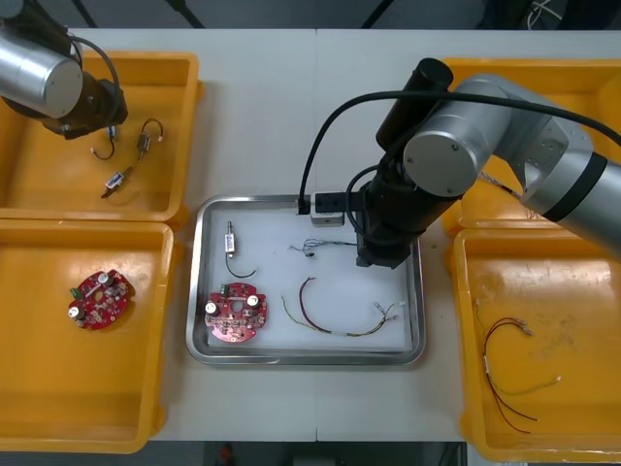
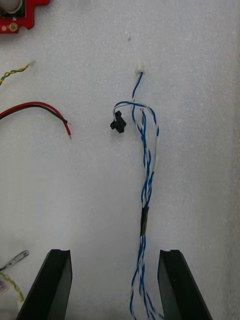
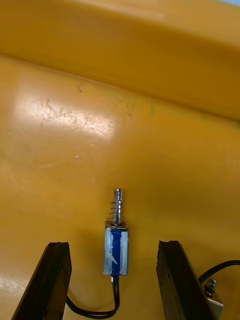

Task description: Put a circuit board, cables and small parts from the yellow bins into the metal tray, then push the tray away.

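Light table (image 1: 262,116). Upper left of front view: left gripper (image 3: 114,244) spread in bin (image 1: 39,184), astride small part (image 3: 115,252), whose long axis runs along the fingers. Centre: right gripper (image 2: 115,252) spread over tray (image 1: 199,282); blue-white cable (image 2: 145,200) lies inside, between the fingers.

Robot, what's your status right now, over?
Left gripper open over small metal part in yellow bin. Right gripper open, astride blue and white cable in metal tray. Nothing blocking.
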Robot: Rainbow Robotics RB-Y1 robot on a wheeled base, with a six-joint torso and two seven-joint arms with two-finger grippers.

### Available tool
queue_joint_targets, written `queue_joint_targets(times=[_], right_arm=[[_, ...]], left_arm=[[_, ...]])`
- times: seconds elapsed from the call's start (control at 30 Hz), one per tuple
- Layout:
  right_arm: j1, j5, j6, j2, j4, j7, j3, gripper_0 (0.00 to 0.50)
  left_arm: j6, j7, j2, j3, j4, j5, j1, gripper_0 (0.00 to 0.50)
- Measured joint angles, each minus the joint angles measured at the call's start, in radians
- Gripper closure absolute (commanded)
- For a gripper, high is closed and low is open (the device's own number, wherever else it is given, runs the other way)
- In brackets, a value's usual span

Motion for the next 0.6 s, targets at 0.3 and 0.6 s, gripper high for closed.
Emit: queue_joint_targets(times=[0.3, 0.6], right_arm=[[0.006, -0.006, 0.167, -0.004, -0.07, -0.238, -0.168, 0.0], [0.117, 0.019, 0.262, -0.045, -0.212, -0.502, -0.378, 0.0]], left_arm=[[-0.091, 0.0, -0.008, -0.08, 0.034, -0.001, 0.0, 0.0], [-0.115, 0.0, -0.018, -0.081, 0.064, 0.0, 0.0, 0.0]])
